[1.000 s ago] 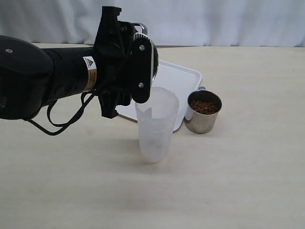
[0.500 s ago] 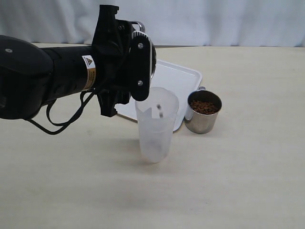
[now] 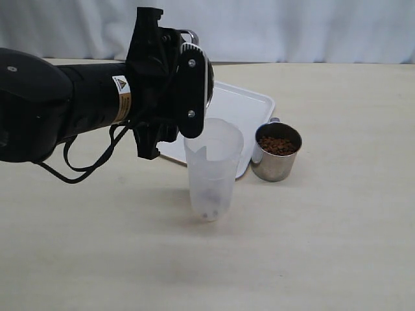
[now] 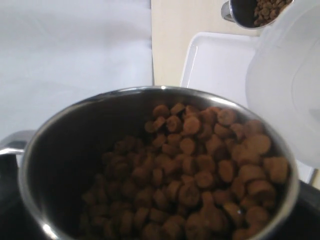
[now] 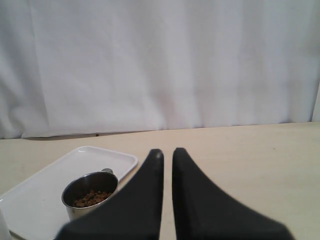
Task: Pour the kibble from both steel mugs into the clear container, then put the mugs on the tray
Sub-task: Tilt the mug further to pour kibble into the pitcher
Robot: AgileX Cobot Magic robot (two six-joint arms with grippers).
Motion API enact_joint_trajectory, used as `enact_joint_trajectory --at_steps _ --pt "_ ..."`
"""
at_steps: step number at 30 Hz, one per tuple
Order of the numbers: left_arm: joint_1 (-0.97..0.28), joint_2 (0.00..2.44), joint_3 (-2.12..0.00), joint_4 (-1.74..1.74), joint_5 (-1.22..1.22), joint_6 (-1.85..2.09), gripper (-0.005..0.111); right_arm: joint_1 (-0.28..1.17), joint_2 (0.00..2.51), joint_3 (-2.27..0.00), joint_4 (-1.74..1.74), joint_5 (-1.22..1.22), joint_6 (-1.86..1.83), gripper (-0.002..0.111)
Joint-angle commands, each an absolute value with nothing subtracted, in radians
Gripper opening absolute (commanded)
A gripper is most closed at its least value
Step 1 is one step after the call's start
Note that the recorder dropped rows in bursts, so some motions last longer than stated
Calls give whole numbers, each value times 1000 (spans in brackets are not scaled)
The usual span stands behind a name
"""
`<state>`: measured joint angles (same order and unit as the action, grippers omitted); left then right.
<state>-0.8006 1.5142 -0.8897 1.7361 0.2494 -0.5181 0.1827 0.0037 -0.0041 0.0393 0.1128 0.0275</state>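
One steel mug [image 4: 75, 150], heaped with kibble [image 4: 200, 170], sits clasped in the left gripper [image 3: 194, 97], tipped over the clear container [image 3: 213, 172], where a few pellets lie. The other steel mug [image 3: 276, 155] stands just beside the tray [image 3: 246, 103]; the right gripper [image 5: 167, 160] is pinched together, empty.

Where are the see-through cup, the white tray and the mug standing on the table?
clear container [image 3: 213, 175]: exterior view, frosted side wall.
tray [image 3: 245, 103]: exterior view, bare white floor.
steel mug on the table [image 3: 275, 168]: exterior view, shiny side wall.
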Motion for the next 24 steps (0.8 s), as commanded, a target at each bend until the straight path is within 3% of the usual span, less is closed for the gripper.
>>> enact_joint_trajectory --at_steps 1,24 --pt "-803 1510 -903 1744 260 -517 0 177 0 0 44 101 24 5" --pt "-803 1568 -923 1744 280 -432 0 177 0 0 44 101 24 5"
